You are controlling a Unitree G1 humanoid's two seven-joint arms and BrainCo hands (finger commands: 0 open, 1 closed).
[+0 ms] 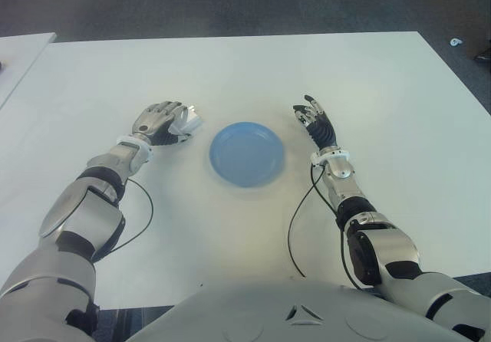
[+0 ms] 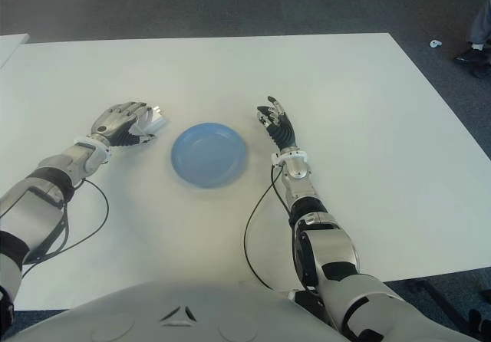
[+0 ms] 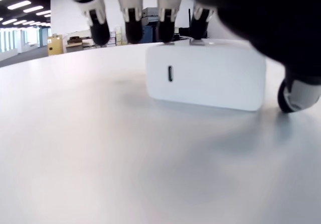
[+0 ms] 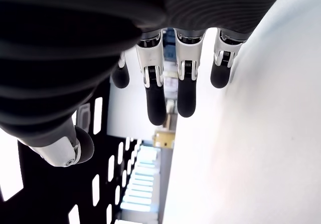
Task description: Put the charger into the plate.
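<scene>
The white charger (image 1: 191, 121) lies flat on the white table (image 1: 245, 73), just left of the blue plate (image 1: 247, 154), which holds nothing. My left hand (image 1: 170, 120) is curled over it. In the left wrist view two fingertips (image 3: 130, 30) are at the charger's (image 3: 205, 76) far top edge and the thumb (image 3: 298, 93) sits close beside its end. My right hand (image 1: 313, 116) shows just right of the plate, fingers extended and holding nothing; its wrist view shows straight fingers (image 4: 155, 101) next to the tabletop.
A black cable (image 1: 295, 227) trails from the right forearm toward the near edge, and another loops by the left arm (image 1: 144, 219). A second white table (image 1: 19, 50) adjoins at far left. Dark carpet lies beyond the far edge, with a small object (image 1: 456, 42) on it.
</scene>
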